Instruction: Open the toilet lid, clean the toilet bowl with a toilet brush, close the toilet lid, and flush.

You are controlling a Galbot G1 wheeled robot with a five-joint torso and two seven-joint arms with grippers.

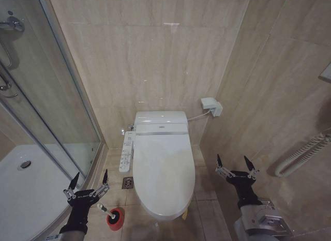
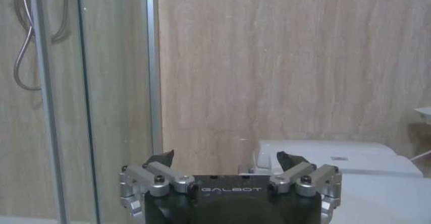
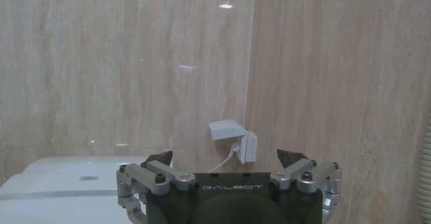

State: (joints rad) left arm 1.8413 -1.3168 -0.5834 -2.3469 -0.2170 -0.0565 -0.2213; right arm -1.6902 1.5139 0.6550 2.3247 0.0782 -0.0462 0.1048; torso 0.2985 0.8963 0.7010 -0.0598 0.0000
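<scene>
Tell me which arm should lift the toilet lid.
Probably the right. The toilet lid is down, with its tagged front edge on the robot's right. The right gripper hangs open beside that edge with bare floor between. The left gripper, also open, hovers above the toilet brush.

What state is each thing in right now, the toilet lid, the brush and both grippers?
toilet lid: closed, down over the bowl.
toilet brush: standing in its red holder on the floor.
left gripper: open, empty, above the brush.
right gripper: open, empty, right of the toilet.
</scene>
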